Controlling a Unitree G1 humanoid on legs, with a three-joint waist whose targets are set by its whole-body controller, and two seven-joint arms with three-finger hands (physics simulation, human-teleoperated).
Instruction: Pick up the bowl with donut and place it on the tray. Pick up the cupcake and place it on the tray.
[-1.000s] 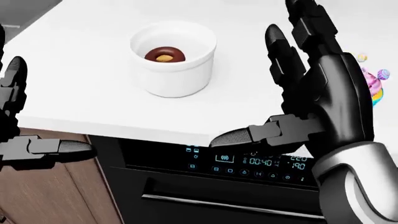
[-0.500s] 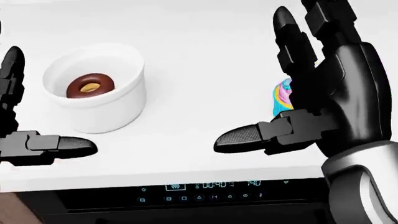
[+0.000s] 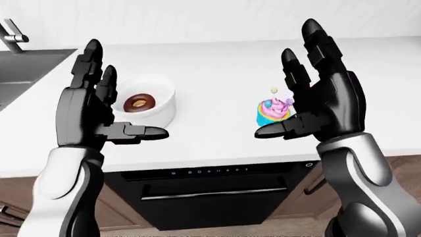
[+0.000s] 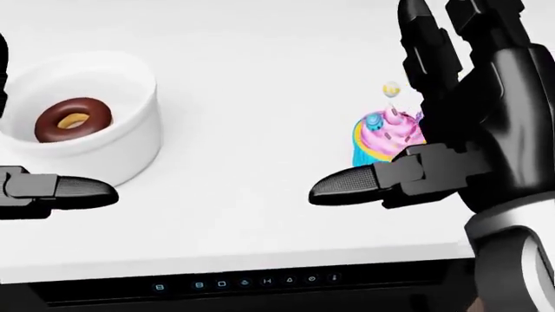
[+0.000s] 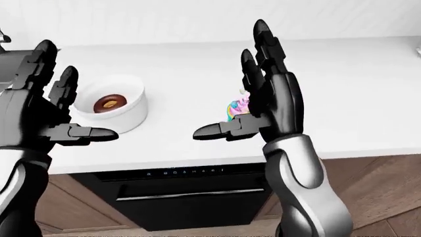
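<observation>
1. I am looking at a smooth white counter (image 3: 217,148) running across a kitchen, with a black oven (image 3: 210,195) below its edge between brown wood cabinet fronts, and a grey sink (image 3: 23,74) showing at the left-eye view's upper left.
2. My right hand (image 3: 322,106) is standing upright, its glossy black segmented fingers (image 3: 319,44) spread apart and the thumb jutting toward the view's left, gripping nothing.
3. Just past that thumb, the cupcake (image 4: 388,138) is sitting on the counter, a rounded pink swirl over a blue and yellow striped wrapper, partly hidden by the palm; I cannot tell whether the hand is touching it.
4. My left hand (image 3: 89,113) is likewise upright with fingers splayed and thumb pointing right, empty.
5. Beside it the bowl (image 3: 150,103), a plain white straight-walled round dish, is resting on the counter, holding a chocolate-brown ring donut (image 4: 73,119).
6. Bowl and cupcake are sitting well apart.
</observation>
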